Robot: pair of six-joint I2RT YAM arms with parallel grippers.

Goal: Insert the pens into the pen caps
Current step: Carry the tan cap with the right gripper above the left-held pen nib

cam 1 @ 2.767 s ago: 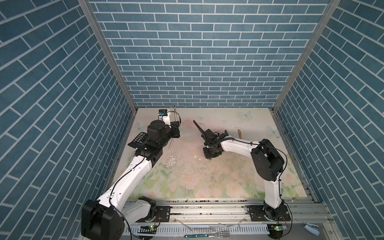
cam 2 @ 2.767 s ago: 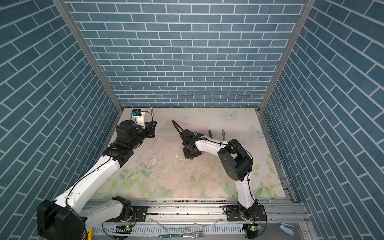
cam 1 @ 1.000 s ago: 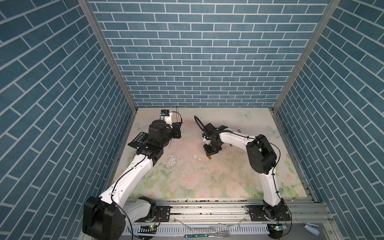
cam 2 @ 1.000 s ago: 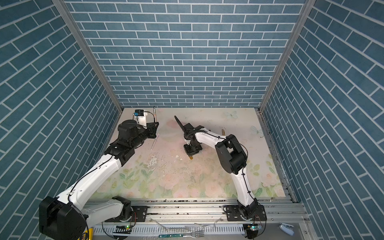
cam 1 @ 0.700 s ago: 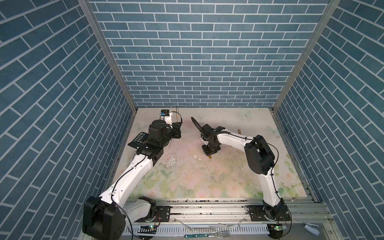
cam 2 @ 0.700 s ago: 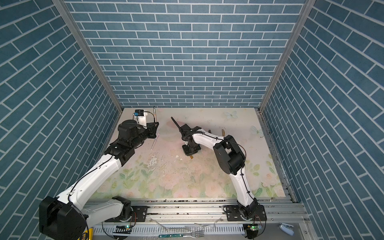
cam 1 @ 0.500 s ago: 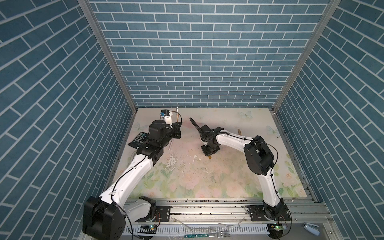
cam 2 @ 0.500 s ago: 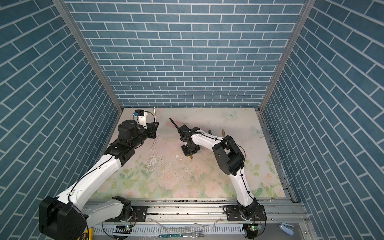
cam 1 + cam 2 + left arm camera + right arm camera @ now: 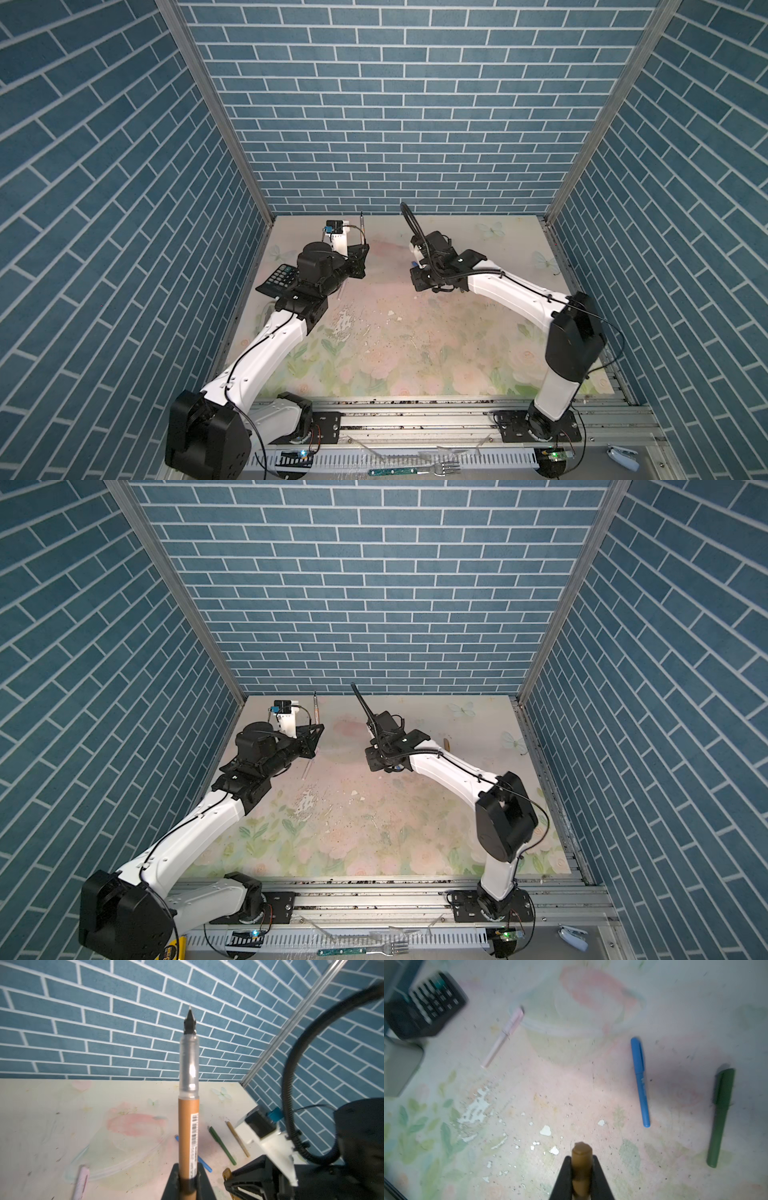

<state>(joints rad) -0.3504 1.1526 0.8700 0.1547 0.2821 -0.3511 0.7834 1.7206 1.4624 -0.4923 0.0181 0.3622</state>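
Your left fingers (image 9: 171,1182) are clamping the gold pen (image 9: 188,1126) low on its barrel high over the desk, a little left of its middle, keeping its tip up and clear for capping. Your right fingers (image 9: 563,1180) are pinching the gold cap (image 9: 581,1153) over the desk's middle, probably for that pen. The blue pen (image 9: 640,1082), green pen (image 9: 720,1118) and pink pen (image 9: 503,1036) are lying capped below.

Left wrist view: gold pen (image 9: 188,1126) butt hidden inside the left gripper (image 9: 188,1169), cut by picture edge. Blue pen (image 9: 204,1164) mostly hidden behind it. Pink pen (image 9: 81,1182) blurred, cut off. Right wrist view: gold cap (image 9: 581,1167) lower part buried in the right gripper (image 9: 581,1159); calculator (image 9: 425,1003) smeared. In a top view, calculator (image 9: 278,277) at the table's (image 9: 457,332) left edge, half under the left arm (image 9: 316,270).
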